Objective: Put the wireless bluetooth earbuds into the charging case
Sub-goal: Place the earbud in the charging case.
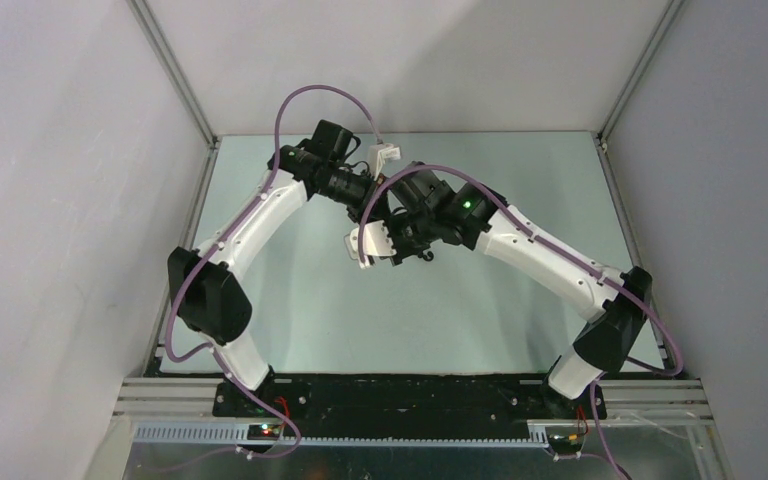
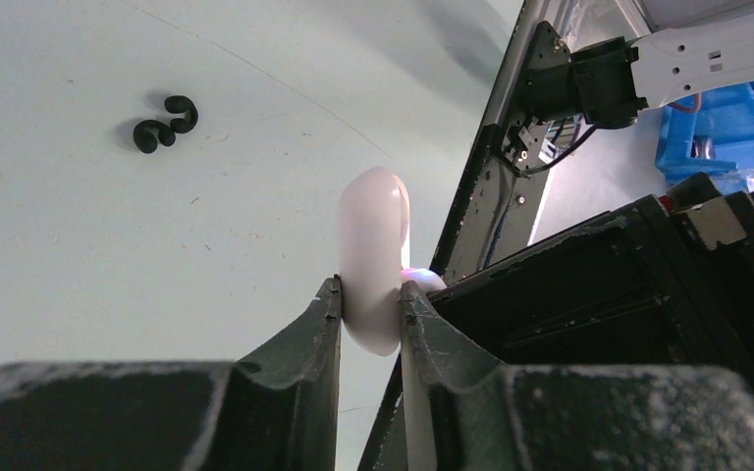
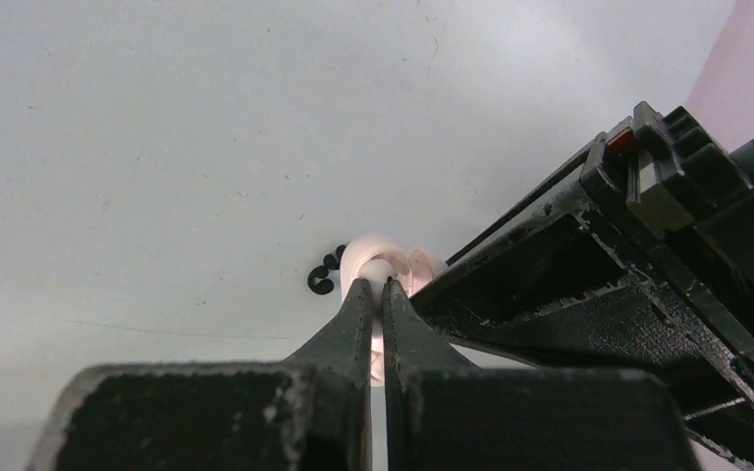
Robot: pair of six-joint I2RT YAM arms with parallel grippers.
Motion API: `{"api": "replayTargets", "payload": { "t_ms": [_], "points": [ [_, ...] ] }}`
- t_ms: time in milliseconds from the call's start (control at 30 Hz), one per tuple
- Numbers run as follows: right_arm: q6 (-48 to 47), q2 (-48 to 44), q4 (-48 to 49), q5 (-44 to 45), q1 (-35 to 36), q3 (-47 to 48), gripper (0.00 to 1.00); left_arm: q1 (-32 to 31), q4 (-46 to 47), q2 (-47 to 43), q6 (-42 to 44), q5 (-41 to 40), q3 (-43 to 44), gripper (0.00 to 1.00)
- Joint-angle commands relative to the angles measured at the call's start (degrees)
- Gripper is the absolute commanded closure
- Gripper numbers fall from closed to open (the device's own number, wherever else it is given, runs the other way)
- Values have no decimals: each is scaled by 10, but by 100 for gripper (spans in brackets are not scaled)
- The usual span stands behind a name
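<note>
My left gripper (image 2: pixel 368 287) is shut on a white oval charging case (image 2: pixel 373 235), which it holds on edge above the table. In the right wrist view the case (image 3: pixel 422 265) appears open, with its hollow facing the camera. My right gripper (image 3: pixel 376 285) is shut on a small white earbud (image 3: pixel 378 270), with its tips at the case's opening. The left wrist view shows part of this bud (image 2: pixel 424 280) beside the case. Two black earbuds (image 2: pixel 165 123) lie together on the table; they are also visible in the right wrist view (image 3: pixel 326 275). In the top view both wrists meet mid-table and hide case and bud.
The pale green table (image 1: pixel 520 290) has grey walls on three sides. The right arm's black wrist (image 2: pixel 628 294) crowds the right of the left wrist view. The left arm's black gripper body (image 3: pixel 638 245) fills the right of the right wrist view. A blue bin (image 2: pixel 717 128) sits beyond the table edge.
</note>
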Motion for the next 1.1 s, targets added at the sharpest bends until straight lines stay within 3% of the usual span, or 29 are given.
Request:
{"api": "replayTargets", "payload": {
  "t_ms": [0, 1067],
  "points": [
    [-1, 7, 21, -4, -1, 2, 99, -5, 9, -24, -13, 27, 13, 100],
    [-25, -27, 62, 48, -6, -53, 99, -3, 9, -25, -4, 50, 2, 100]
  ]
}}
